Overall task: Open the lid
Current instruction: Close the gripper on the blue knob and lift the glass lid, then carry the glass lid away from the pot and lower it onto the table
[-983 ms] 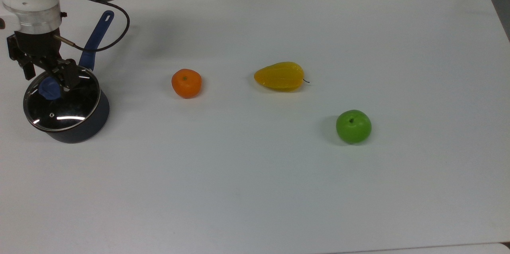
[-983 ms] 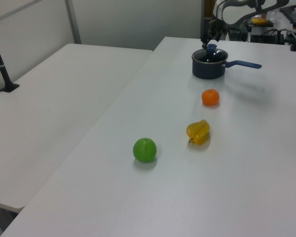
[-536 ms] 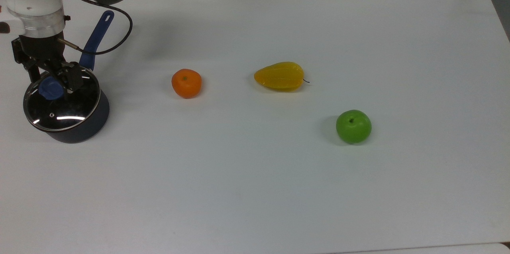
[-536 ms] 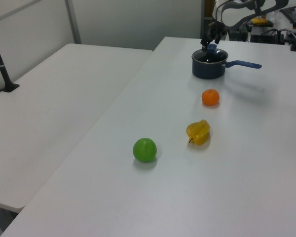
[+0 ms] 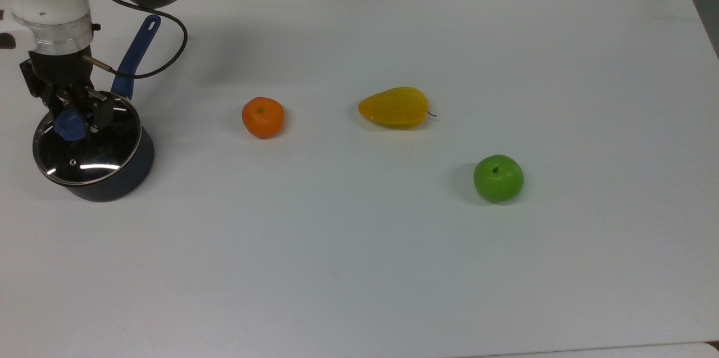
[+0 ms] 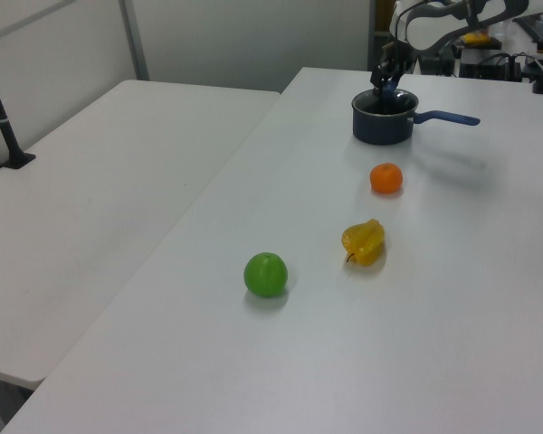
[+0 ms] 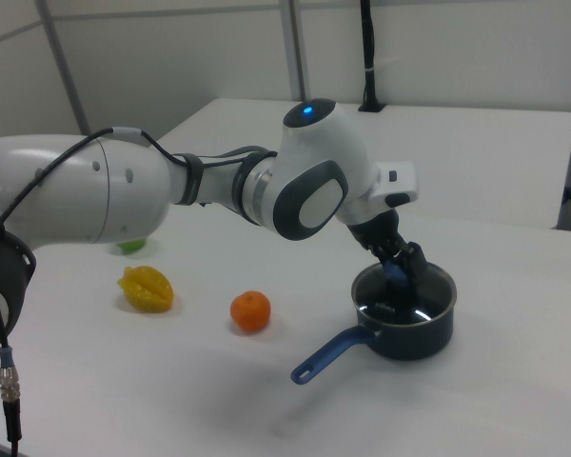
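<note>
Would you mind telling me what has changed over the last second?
The gripper closed in around the blue knob of the round glass lid. The lid remains seated on the dark saucepan; the fruits have not moved.

Over the last second my pincer (image 5: 72,116) has drawn its fingers (image 5: 102,112) in from either side of the blue knob (image 5: 69,125), and they are still closing. In the top view my wrist has shifted slightly toward 3 o'clock, so the pincer sits squarely over the knob. The lid (image 5: 87,143) has not lifted from the saucepan (image 5: 121,175).
</note>
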